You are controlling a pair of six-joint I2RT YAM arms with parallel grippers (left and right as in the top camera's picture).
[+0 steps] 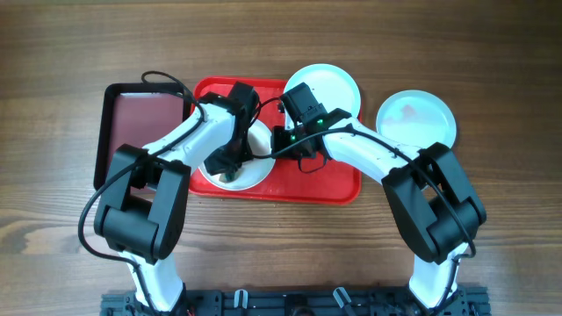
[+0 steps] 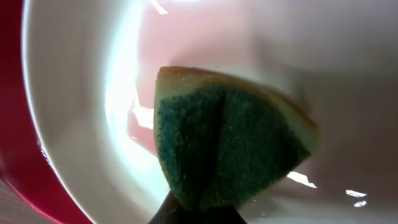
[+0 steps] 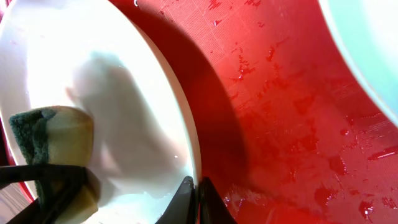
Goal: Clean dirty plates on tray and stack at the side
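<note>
On the red tray (image 1: 334, 180) lies a pale plate (image 1: 256, 174). My left gripper (image 1: 230, 167) is shut on a green and yellow sponge (image 2: 230, 143) and presses it into this plate (image 2: 81, 93). My right gripper (image 1: 279, 140) is shut on the plate's right rim (image 3: 186, 130), its fingers (image 3: 198, 190) pinching the edge. The sponge also shows in the right wrist view (image 3: 53, 140). A second plate (image 1: 323, 86) lies at the tray's far right corner, over the rim. A third plate (image 1: 417, 118) sits on the table to the right of the tray.
A smaller dark maroon tray with a black rim (image 1: 140, 123) lies just left of the red tray. The red tray floor (image 3: 292, 124) is wet with droplets. Both arms reach over the tray. Wooden table all around.
</note>
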